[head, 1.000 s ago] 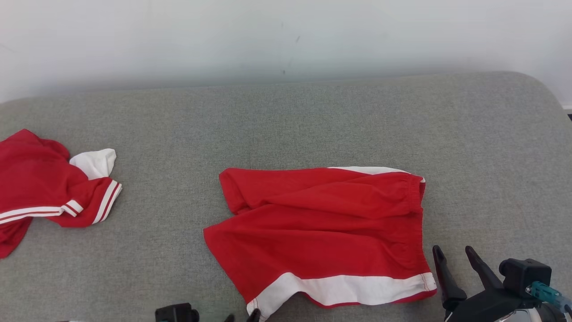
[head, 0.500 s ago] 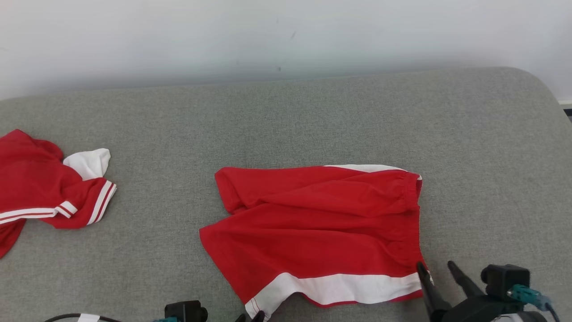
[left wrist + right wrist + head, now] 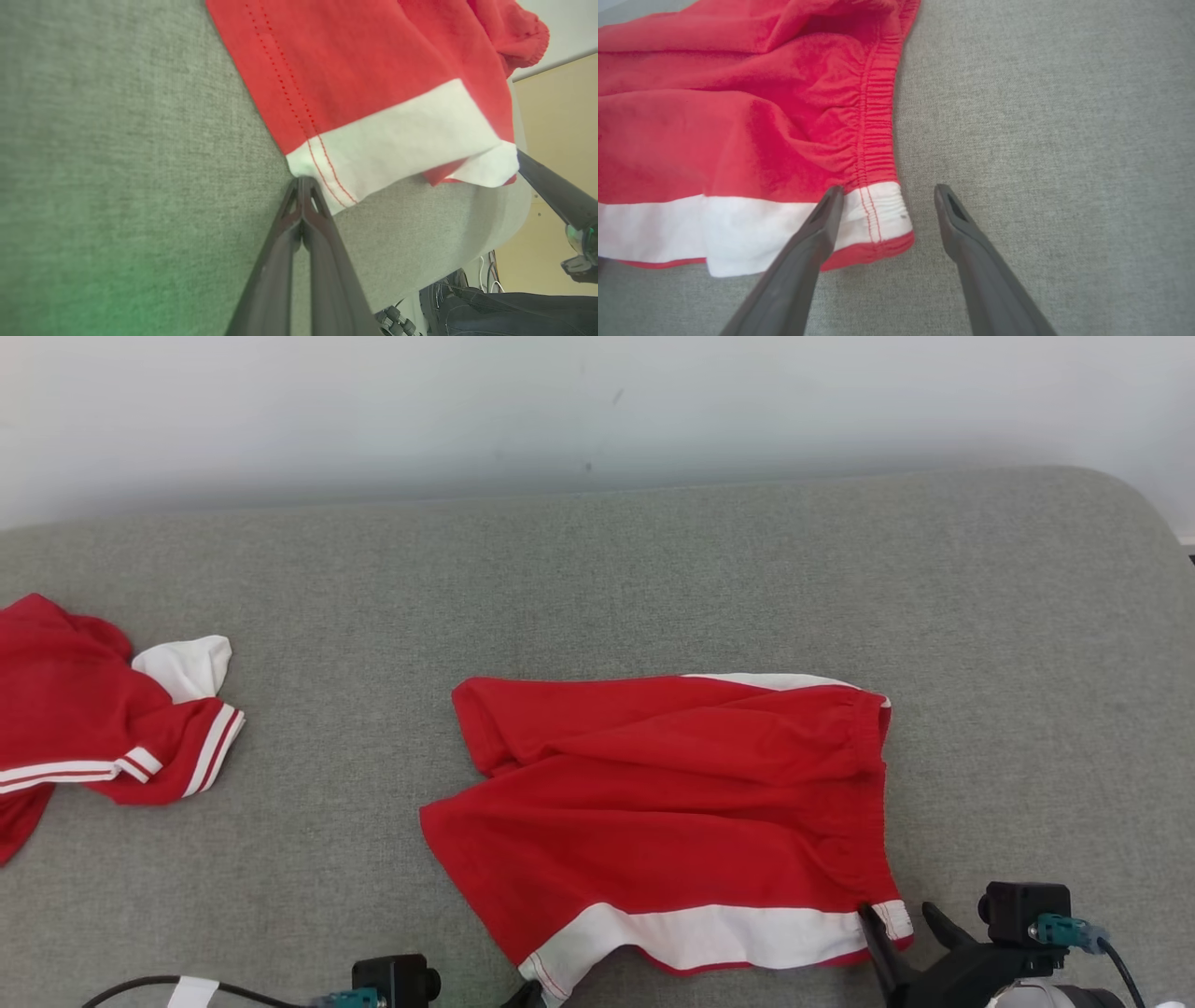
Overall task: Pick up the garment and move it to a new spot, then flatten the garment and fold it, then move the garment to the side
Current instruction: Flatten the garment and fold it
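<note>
on the grey upholstered surface (image 3: 653,569) in the head view, a pair of red shorts (image 3: 672,793) lay spread near the middle, with the elastic waistband to the right and a white band along the near edge. the garment (image 3: 75,728), a red jersey with a white sleeve and red-white striped trim, lay crumpled well apart at the far left, partly cut off by the picture's edge. the left hand (image 3: 530,995) showed just its dark tips at the bottom edge, right at the shorts' near left corner. the right hand (image 3: 896,915) stood at the near right corner, one finger over the white band and the other beside it on the bare surface. a pale wall (image 3: 560,401) rose behind.

in the left wrist view, the left hand (image 3: 302,181) had its two fingers pressed together, their tips touching the corner of the white band beside the red stitching. whether any cloth was caught between them could not be told. one dark finger (image 3: 551,186) of the right hand reached the band's far corner.

in the right wrist view, the right hand (image 3: 887,192) was spread wide, astride the waistband's end. the finger on that view's left lay on the white band just beside the gathered elastic, and the other lay on bare grey fabric, apart from the cloth.
</note>
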Robot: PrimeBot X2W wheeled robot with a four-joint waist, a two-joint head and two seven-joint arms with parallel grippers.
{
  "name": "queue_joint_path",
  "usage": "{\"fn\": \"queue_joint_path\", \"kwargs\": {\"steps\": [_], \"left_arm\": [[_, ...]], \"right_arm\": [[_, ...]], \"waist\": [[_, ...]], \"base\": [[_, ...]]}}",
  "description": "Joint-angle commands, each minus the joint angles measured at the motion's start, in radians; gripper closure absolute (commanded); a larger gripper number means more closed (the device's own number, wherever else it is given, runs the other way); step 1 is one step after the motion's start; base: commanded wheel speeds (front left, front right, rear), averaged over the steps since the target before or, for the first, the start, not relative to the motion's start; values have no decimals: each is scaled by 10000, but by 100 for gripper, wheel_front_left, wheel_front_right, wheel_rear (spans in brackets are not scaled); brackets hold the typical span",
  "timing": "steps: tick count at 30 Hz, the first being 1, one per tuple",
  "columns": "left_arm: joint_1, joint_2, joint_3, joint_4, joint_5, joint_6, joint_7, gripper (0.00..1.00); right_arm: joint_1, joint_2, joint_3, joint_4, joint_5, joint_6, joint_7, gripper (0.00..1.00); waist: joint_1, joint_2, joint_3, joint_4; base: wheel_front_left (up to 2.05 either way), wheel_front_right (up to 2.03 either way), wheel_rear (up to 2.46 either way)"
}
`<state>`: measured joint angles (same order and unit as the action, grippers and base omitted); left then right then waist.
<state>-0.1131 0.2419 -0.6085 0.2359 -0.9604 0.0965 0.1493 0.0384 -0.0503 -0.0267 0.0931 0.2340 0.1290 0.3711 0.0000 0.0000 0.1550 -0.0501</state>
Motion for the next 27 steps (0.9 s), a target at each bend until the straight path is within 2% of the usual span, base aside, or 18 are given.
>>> {"fn": "queue_joint_path", "kwargs": {"steps": [1, 3, 4, 6, 8, 10, 12, 13, 15, 20, 21, 22, 23, 27], "left_arm": [[-124, 32, 37, 104, 129, -2, -76, 100], [-124, 57, 62, 155, 143, -7, -125, 100], [-141, 65, 63, 181, 140, -10, -138, 100], [-167, 98, 97, 234, 144, -2, -168, 100], [-184, 111, 112, 278, 143, 8, -190, 100], [-190, 114, 116, 294, 140, 10, -206, 100], [-186, 114, 140, 336, 118, 24, -228, 100], [-182, 119, 150, 356, 111, 33, -240, 100], [-181, 127, 162, 380, 101, 44, -255, 100], [-234, 155, 223, 409, 162, 125, -437, 100], [-243, 152, 225, 421, 167, 125, -455, 100], [-254, 149, 225, 436, 170, 127, -472, 100], [-260, 151, 225, 450, 166, 118, -480, 100], [-259, 152, 201, 515, 123, 73, -472, 100]], "right_arm": [[-161, -2, -46, 124, -95, 35, 103, 0], [-220, -1, -96, 258, -131, 35, 275, 0], [-238, -2, -141, 312, -198, 35, 359, 28], [-254, -1, -197, 349, -174, 35, 492, 55], [-231, -1, -211, 328, -186, 35, 585, 65], [-216, -1, -201, 300, -145, 35, 602, 66], [-150, -1, -153, 275, -51, 35, 717, 71], [-111, -1, -132, 264, -30, 35, 799, 77], [-71, -1, -116, 214, -32, 35, 896, 100], [-3, -2, -134, 5, -5, 35, 921, 100], [6, -2, -160, -25, 2, 35, 906, 97], [12, -1, -161, -57, 3, 35, 889, 58], [24, -1, -157, -83, 8, 35, 879, 0], [230, -1, -201, -273, -26, 35, 1140, 0]], "waist": [[0, 0, 13, 66], [0, 0, 27, 126], [0, 0, 31, 157], [0, 0, 36, 195], [0, 0, 47, 219], [0, 0, 49, 223], [0, 0, 44, 215], [0, 0, 38, 204], [0, 0, 25, 177], [0, 0, -10, 118], [0, 0, -15, 108], [0, 0, -22, 101], [0, 0, -32, 97], [0, 0, -85, 110]], "base": [[0, 0, 0], [0, 0, 0], [0, 0, 0], [0, 0, 0], [0, 0, 0], [0, 0, 0], [0, 0, 0], [0, 0, 0], [0, 0, 0], [0, 0, 0], [0, 0, 0], [0, 0, 0], [0, 0, 0], [0, 0, 0]]}}
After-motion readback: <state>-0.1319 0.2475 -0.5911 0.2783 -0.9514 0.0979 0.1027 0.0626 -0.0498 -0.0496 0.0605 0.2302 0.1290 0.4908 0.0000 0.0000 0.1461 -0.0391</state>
